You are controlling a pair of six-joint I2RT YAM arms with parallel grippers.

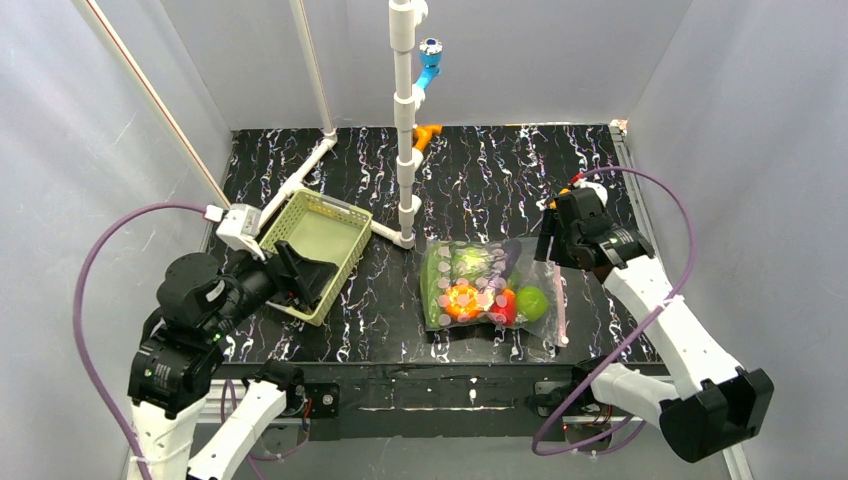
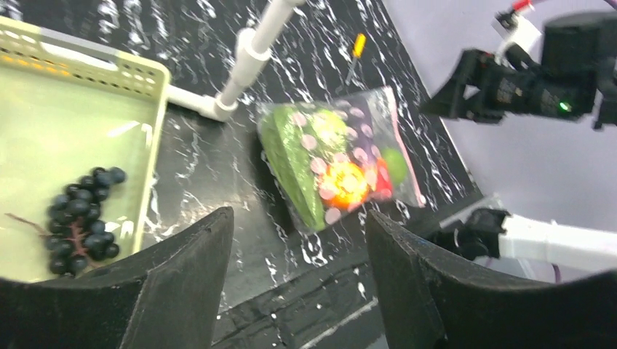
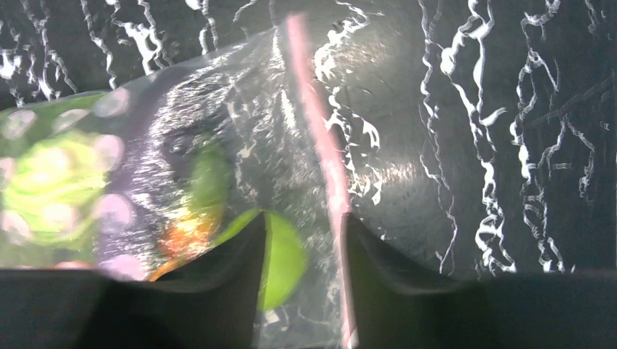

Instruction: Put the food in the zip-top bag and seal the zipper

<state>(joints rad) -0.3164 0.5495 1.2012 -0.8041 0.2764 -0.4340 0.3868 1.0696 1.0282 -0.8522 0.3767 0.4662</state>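
Right gripper point(image 3: 303, 222), jaws parted, is hovering above narrow pink zipper strip point(image 3: 320, 145).
Clear crinkly plastic bag point(image 3: 240, 94) seems limp, slippery; pinch the strip.

white post point(image 1: 405, 150) behind bag point(image 1: 490, 285), basket point(image 1: 335, 207) left

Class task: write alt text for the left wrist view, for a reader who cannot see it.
A clear zip-top bag of toy food lies on a black marbled table, beyond the open left gripper. A pale green basket at left holds dark grapes.
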